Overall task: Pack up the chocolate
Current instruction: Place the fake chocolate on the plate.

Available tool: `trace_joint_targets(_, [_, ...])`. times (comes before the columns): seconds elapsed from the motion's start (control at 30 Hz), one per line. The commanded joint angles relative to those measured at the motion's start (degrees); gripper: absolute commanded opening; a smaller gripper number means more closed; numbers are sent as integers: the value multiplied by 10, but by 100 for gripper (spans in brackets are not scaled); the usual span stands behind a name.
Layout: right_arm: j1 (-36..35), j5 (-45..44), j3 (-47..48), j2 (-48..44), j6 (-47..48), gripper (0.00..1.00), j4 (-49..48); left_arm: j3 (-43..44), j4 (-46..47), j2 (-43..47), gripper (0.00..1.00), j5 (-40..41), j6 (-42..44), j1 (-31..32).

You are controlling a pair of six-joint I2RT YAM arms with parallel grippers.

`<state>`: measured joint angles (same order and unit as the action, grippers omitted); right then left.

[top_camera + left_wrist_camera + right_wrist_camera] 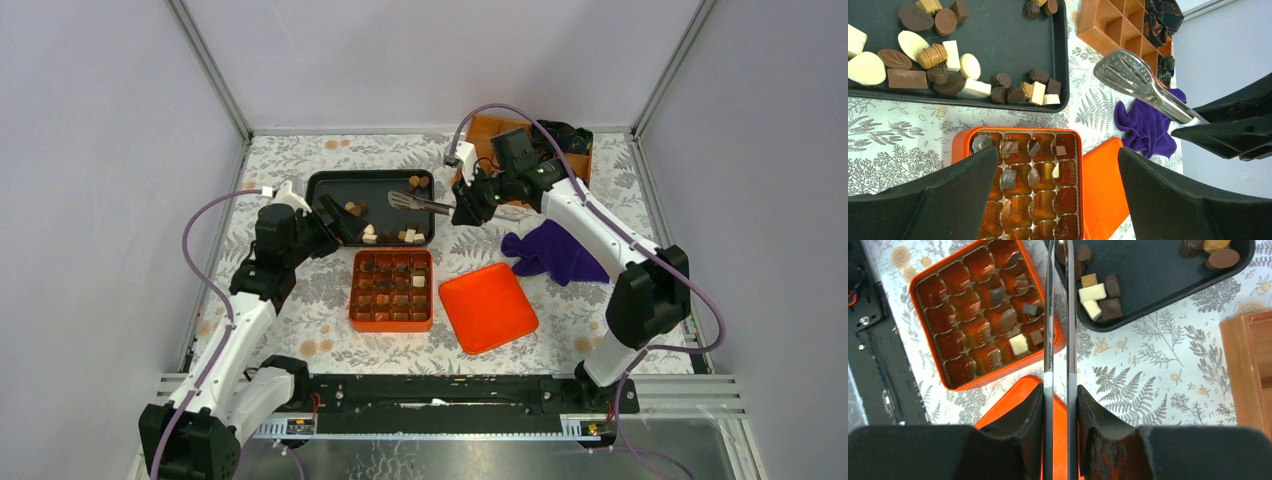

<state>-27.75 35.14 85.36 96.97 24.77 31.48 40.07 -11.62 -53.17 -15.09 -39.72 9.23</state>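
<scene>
The chocolate (408, 236) lies loose in a black tray (370, 192): dark, light-brown and cream pieces (948, 65), also in the right wrist view (1098, 295). An orange compartment box (352, 290) in front of the tray holds several pieces (1009, 147) in its far rows. My right gripper (465, 205) is shut on metal tongs (420, 204), whose head hovers over the tray's right part; the two arms (1059, 315) run between its fingers. My left gripper (335, 222) is open and empty at the tray's left side, its fingers (1148, 200) spread above the tray.
The orange lid (487, 307) lies right of the box. A purple cloth (550, 250) is crumpled under the right arm. A wooden divided box (490, 135) with dark bundles stands at the back right. A floral cloth covers the table.
</scene>
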Motion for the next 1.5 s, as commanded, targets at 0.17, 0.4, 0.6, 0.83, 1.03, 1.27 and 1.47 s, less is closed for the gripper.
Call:
trace_joint_targets(0.17, [20,50,-50,-107,24,1,36,-20,-52,93,96,12,-7,-4])
trace_joint_targets(0.4, [29,58,-99,-154,37,1,49,-70,-74,132,94,-14,-85,-4])
trace_joint_targets(0.6, [29,64,-120,-162,50,1,48,-81,-115,145,94,-5,-85,-4])
trace_joint_targets(0.83, [27,15,-37,-56,25,4,23,-69,-109,121,93,18,-63,-4])
trace_joint_targets(1.03, [3,-24,69,67,52,13,28,-47,-124,104,93,66,-36,-4])
trace_joint_targets(1.27, [-23,-52,191,194,82,28,43,-35,-86,83,91,92,-42,-4])
trace_joint_targets(1.47, [-36,-57,260,270,89,36,46,-18,-82,45,92,107,-6,-4])
